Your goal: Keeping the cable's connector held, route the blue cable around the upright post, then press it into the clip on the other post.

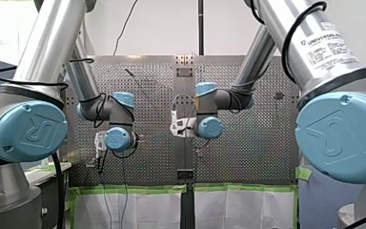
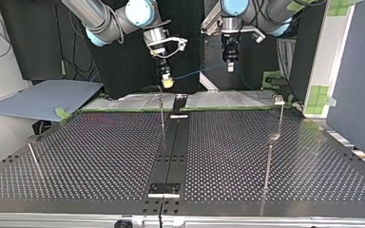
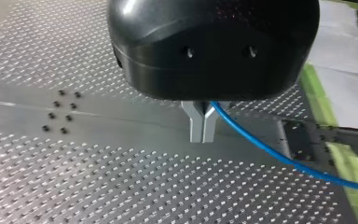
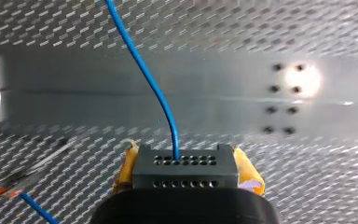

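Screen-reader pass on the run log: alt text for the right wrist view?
My right gripper clamps a black connector, with rows of small holes, between yellow pads. A blue cable leaves one hole and runs ahead over the perforated table.

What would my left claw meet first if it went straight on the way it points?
Likely the table's smooth centre strip: the left claw, shut on the blue cable, points down at it, nothing between. Height unclear.
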Available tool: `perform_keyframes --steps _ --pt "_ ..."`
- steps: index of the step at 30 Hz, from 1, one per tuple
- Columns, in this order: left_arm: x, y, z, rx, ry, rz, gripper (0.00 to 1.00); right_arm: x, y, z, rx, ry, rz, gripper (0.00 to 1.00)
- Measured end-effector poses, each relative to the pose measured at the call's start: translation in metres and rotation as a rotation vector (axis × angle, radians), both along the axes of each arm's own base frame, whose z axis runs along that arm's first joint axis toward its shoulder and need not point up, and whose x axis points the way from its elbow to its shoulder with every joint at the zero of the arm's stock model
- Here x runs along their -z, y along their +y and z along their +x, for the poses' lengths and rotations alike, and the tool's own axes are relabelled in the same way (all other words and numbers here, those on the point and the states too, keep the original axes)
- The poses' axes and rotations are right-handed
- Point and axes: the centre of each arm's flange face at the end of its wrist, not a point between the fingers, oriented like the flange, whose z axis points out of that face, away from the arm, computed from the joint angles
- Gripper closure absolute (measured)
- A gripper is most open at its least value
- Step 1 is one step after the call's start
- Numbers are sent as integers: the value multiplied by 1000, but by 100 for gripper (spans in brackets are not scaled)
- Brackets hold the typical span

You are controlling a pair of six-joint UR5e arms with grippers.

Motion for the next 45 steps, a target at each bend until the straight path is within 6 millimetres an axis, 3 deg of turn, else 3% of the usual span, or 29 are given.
perform_keyframes --steps 16,31,45 --pt "-76 4 48 -102 -113 -85 100 -118 -22 22 -56 -107 -80 100" --pt "-168 7 79 -142 -235 -178 100 -163 -43 34 -86 -132 -64 100" --pt "-273 23 91 -184 -357 -204 100 -208 -65 45 -105 -171 -71 100"
